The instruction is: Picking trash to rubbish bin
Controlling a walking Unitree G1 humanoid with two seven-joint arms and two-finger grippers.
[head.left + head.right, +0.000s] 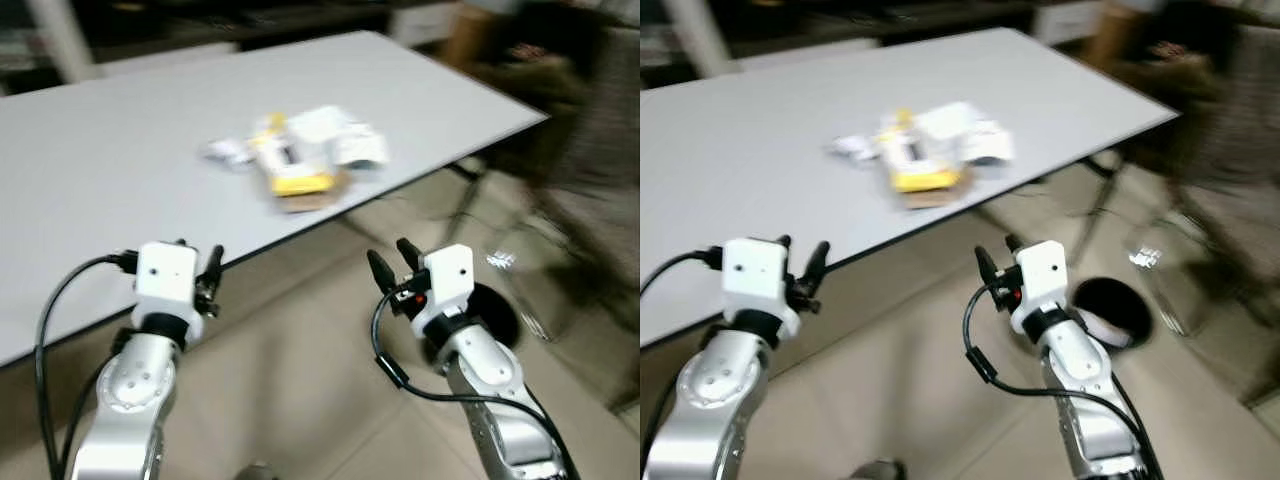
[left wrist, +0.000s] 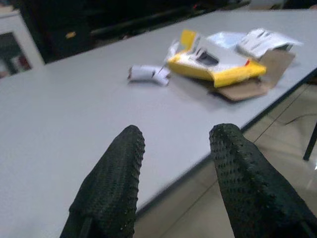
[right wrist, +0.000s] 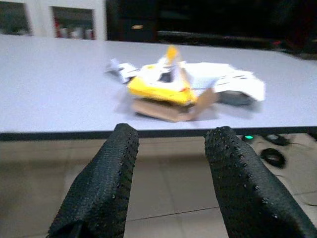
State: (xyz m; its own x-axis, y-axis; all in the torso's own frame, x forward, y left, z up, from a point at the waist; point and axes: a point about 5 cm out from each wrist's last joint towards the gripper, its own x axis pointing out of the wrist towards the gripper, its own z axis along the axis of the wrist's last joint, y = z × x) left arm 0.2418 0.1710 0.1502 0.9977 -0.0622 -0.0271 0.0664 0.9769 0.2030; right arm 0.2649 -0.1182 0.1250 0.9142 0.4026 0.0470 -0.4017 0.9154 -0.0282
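Trash lies in a loose heap on the grey table, near its front edge: a yellow and white carton, a flat brown piece of cardboard under it, white wrappers behind, and a small crumpled white scrap set slightly apart. Both arms are raised short of the table edge. The left gripper and the right gripper are spread apart and hold nothing. A round dark bin stands on the tiled floor beside the right arm.
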